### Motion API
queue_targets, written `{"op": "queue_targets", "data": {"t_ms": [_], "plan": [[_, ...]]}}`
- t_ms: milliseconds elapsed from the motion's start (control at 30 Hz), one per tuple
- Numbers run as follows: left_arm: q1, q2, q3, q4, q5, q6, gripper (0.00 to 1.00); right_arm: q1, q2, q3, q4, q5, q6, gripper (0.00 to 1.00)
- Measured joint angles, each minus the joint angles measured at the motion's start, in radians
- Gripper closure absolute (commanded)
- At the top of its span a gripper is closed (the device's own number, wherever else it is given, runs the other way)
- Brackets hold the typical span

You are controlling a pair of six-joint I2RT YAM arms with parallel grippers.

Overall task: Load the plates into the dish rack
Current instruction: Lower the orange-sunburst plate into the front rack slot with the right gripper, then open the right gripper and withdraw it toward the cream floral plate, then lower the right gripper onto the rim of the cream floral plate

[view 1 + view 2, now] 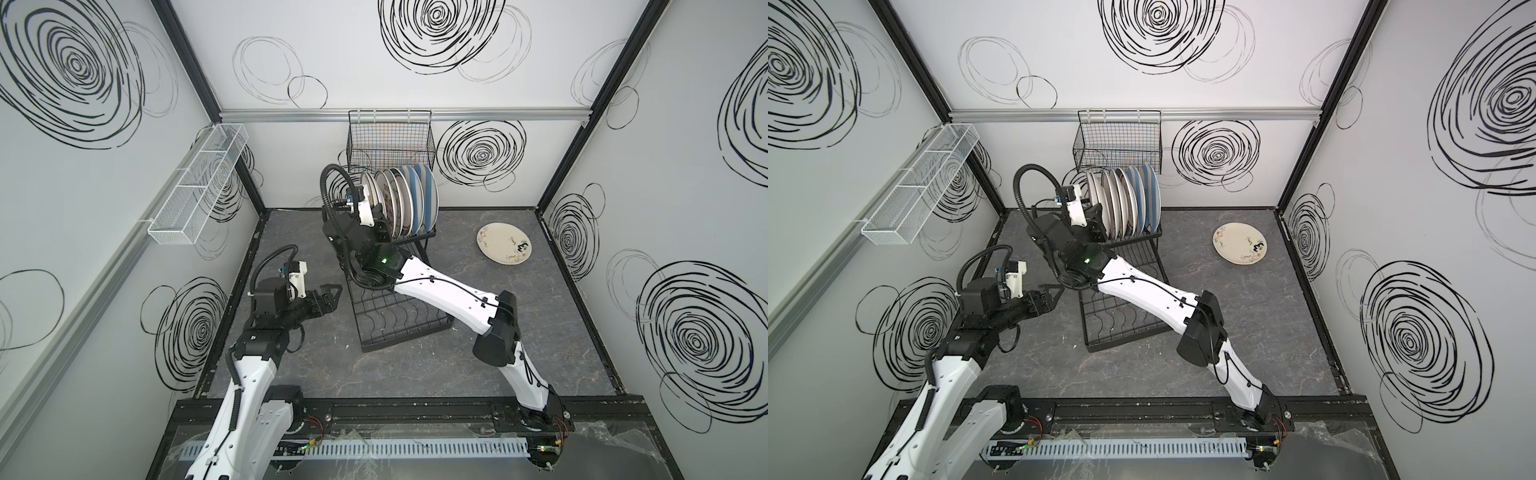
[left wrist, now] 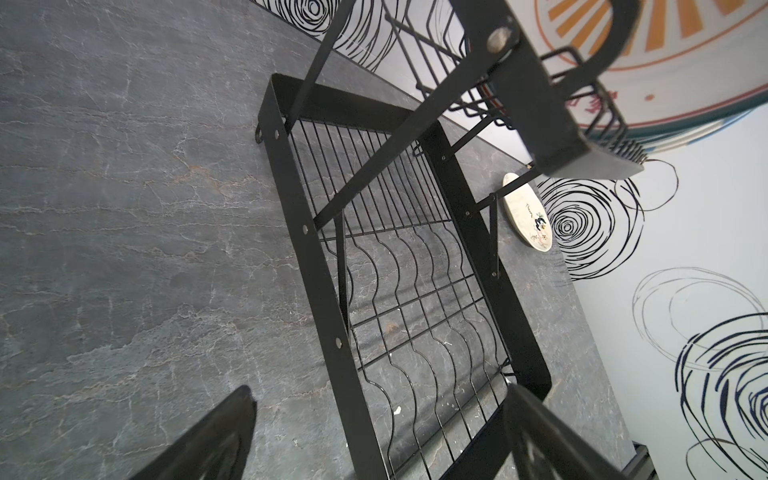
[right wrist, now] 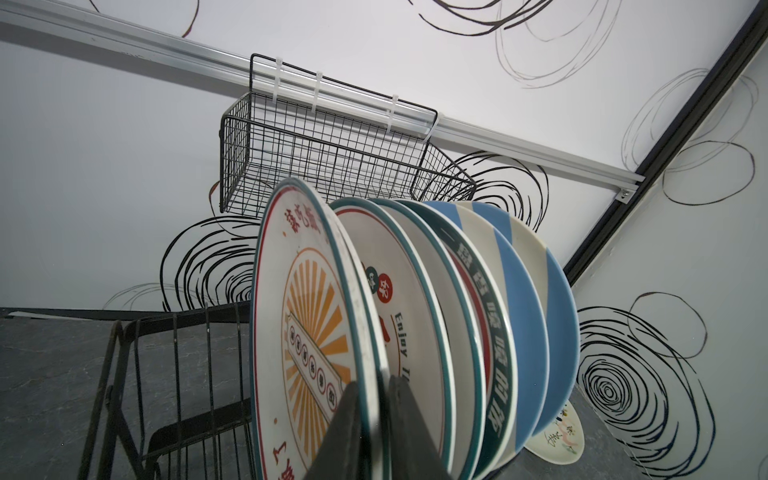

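Note:
The black wire dish rack [image 1: 399,328] stands mid-table, and several plates [image 1: 405,199] stand on edge in its upper shelf, with blue-and-cream striped ones [image 3: 536,332] at the far end. My right gripper [image 3: 374,380] reaches across to the near end of that row. Its two fingers sit tight on either side of the rim of the upright orange sunburst plate [image 3: 307,316]. A cream floral plate [image 1: 503,242] lies flat on the table, right of the rack. My left gripper [image 1: 332,291] hovers open and empty beside the rack's lower tray [image 2: 324,291].
A black grid basket [image 1: 390,141] hangs on the back wall just above the racked plates. A long white mesh basket [image 1: 199,187] is fixed to the left wall. My right forearm [image 1: 440,286] crosses over the lower tray. The floor is a grey marbled tabletop [image 1: 457,365].

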Motion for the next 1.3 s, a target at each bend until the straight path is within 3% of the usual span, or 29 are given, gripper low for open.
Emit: {"op": "queue_targets", "data": {"t_ms": [200, 467, 900, 1000, 1167, 1300], "plan": [[-0.003, -0.002, 0.000, 0.000, -0.002, 0.000, 0.04, 0.009, 0.000, 0.000, -0.022, -0.002, 0.008, 0.73], [-0.003, -0.013, 0.000, 0.000, -0.015, 0.000, 0.04, 0.024, -0.024, -0.003, -0.078, -0.055, 0.039, 0.53], [-0.009, -0.047, 0.000, -0.011, -0.057, 0.000, 0.04, 0.026, -0.259, -0.021, -0.142, -0.193, 0.089, 0.37], [-0.023, -0.055, 0.003, -0.026, -0.064, -0.001, 0.04, 0.014, -0.400, -0.161, -0.151, -0.257, 0.121, 0.35], [-0.056, -0.063, 0.008, -0.068, -0.065, -0.004, 0.04, -0.042, -0.772, -0.586, -0.110, -0.357, 0.183, 0.25], [-0.104, -0.082, 0.040, -0.122, -0.065, -0.018, 0.04, -0.227, -1.078, -0.909, -0.094, -0.512, 0.278, 0.16]]}}
